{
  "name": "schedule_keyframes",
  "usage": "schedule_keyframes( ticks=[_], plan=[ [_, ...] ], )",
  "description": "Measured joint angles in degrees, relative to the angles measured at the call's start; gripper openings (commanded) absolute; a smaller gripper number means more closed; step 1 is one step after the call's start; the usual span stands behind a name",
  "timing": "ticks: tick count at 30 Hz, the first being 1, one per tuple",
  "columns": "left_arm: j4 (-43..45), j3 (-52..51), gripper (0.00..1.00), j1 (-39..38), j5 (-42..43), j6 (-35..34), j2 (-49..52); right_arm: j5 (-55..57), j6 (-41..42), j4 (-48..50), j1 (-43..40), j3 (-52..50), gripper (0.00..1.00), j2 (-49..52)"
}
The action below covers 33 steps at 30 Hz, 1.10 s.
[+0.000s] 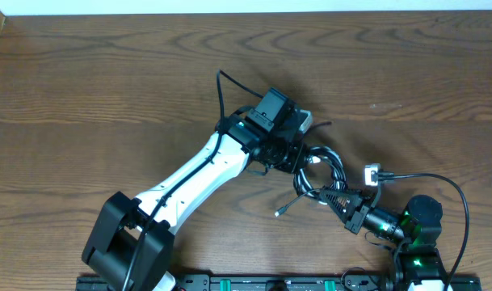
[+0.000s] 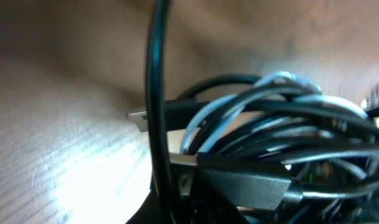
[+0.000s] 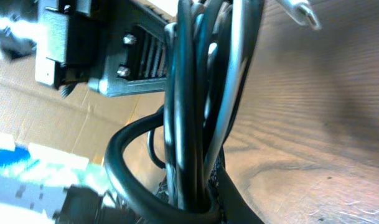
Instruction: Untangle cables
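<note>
**On a wood-grain table (image 1: 84, 81), two arms are sharing one knot**

The right fingers (image 1: 332, 195) are clamping together on the cables (image 1: 325, 174). The right wrist view shows the strands running bunched between them, probably to anchor the bundle. The left fingers (image 1: 304, 158) are pinching shut too, seemingly on the bundle's upper-left edge. Their wrist view is giving only blurred loops close to the lens, with a pale cord (image 2: 205, 121) among the black ones. Gripped from both sides, likely for handing over from right to left, the tangle is sitting just right of centre between the two sets of fingers. Farther out, a silver plug (image 1: 281, 212) is trailing to the lower left, and a white camera (image 1: 373, 174) is mounted on the right arm.
</note>
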Motion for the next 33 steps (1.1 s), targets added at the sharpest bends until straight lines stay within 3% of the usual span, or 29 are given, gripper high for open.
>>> schedule_keyframes(
  ticks=[5,11,17,20,22,26,33],
  plan=[
    [-4.68,0.0,0.07,0.85,2.84,8.28,-0.02,-3.63,-2.89,-0.39,0.0,0.0,0.02,0.0],
    [-4.55,0.0,0.08,0.85,0.94,10.34,-0.02,-3.56,-4.44,-2.1,0.0,0.0,0.26,-0.04],
    [-3.26,0.0,0.08,2.27,-15.26,-1.79,-0.02,0.04,-5.05,-7.96,0.0,0.0,0.5,-0.09],
    [-2.45,-0.02,0.07,3.54,-20.22,-8.55,-0.02,2.62,-5.14,-10.16,0.0,0.0,0.55,-0.09],
    [-2.32,0.0,0.08,4.28,-22.03,-12.9,-0.02,3.98,-4.37,-10.08,0.0,0.0,0.56,-0.09],
    [-2.27,-0.02,0.08,4.94,-23.85,-20.35,-0.02,5.97,-0.26,-7.65,0.0,0.0,0.47,-0.09],
    [-2.27,-0.02,0.07,4.92,-22.25,-25.66,-0.02,9.77,8.74,-6.91,0.0,0.0,0.36,-0.11]
  ],
)
